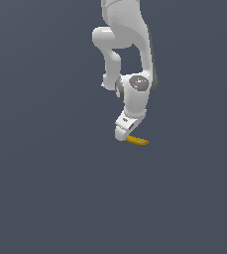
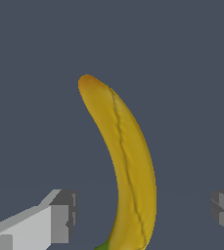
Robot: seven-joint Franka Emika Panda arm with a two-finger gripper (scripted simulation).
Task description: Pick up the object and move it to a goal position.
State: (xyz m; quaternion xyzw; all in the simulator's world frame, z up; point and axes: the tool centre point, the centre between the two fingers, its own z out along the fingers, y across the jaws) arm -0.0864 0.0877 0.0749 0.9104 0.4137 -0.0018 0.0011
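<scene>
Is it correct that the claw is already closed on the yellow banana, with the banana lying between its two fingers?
Not quite. The banana does lie between the two fingers, but the claw is open: the wrist view shows clear gaps on both sides of the fruit, so neither finger touches it.

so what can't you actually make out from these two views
- Banana, exterior view: tiny, and one end is hidden behind the gripper. Whether it rests on the surface or is lifted cannot be told.
- Banana, wrist view: the stem end is cut off by the picture's edge.
- Fingers, wrist view: both are partly cut off by the picture's edges.
- Fingertips, exterior view: hidden behind the hand.
- Goal position: no marker shows in either view.
</scene>
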